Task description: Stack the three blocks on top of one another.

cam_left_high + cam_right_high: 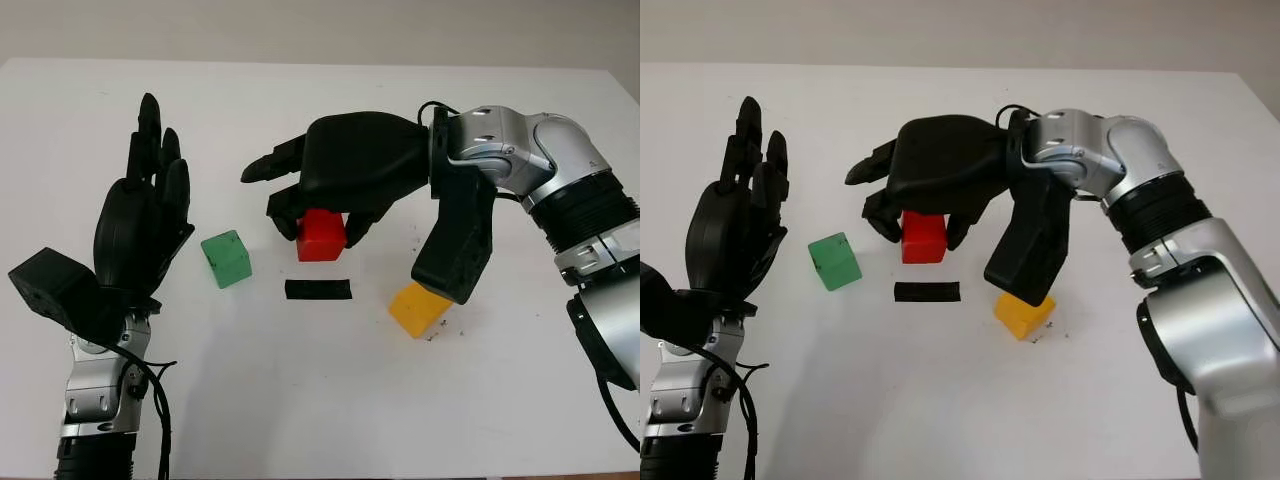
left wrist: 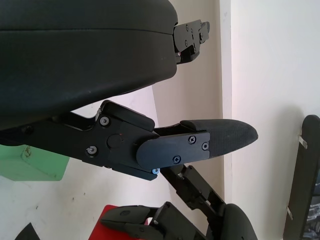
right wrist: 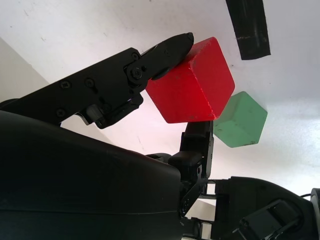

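- The right hand (image 1: 322, 205) reaches in from the right side, arm bent at the elbow and forearm running leftward across the table (image 1: 300, 400), palm facing down over the middle.
- Its fingers are curled around the red block (image 1: 321, 235). In the right wrist view a fingertip (image 3: 170, 47) presses one side of the block and another finger sits against the opposite side, so it's pinched between them.
- The red block isn't touching the table; it's held above it. It's just on the far side of the black tape strip (image 1: 318, 289).
- The green block (image 1: 226, 258) sits on the table to the left of the red one, near it but not touching, tilted a bit relative to the table edge.
- The yellow block (image 1: 420, 308) is to the right of the tape strip and nearer the robot, partly tucked under the black housing on the right forearm.
- The left hand (image 1: 150, 200) is at the left side, just left of the green block, forearm coming up from the near-left edge, fingers pointing away from the robot. It's open with nothing in it.
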You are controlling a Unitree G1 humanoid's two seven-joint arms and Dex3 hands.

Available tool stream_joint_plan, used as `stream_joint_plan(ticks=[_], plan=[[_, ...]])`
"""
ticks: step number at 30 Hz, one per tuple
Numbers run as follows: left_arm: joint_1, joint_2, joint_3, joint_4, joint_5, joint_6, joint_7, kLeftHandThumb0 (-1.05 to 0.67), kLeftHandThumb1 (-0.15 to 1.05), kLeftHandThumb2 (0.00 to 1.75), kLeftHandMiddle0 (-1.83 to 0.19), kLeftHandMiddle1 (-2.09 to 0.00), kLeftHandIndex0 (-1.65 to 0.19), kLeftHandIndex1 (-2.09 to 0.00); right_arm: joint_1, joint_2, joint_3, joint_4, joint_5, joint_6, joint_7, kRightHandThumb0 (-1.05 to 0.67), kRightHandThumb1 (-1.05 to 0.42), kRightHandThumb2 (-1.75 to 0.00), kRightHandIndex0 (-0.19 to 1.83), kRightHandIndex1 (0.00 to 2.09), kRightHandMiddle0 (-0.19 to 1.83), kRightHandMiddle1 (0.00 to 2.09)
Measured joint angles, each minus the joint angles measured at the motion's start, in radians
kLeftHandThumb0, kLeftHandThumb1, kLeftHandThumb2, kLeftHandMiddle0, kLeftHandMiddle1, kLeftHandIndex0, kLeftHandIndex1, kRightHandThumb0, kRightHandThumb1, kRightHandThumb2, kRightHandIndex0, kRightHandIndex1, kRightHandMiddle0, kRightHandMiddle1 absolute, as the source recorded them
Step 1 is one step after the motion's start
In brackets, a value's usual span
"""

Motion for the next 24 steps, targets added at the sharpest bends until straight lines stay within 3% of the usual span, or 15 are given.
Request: stream_joint_plan(ticks=[24], plan=[[0.000,-0.001,-0.003,0.000,0.000,-0.001,-0.008,-0.76,1.05,0.57,0.19,0.00,0.19,0.00,0.086,-0.003,0.014,-0.087,-0.014,0.019,0.064,-0.45,-0.92,-0.05,0.28,0.05,0.48,1.40]])
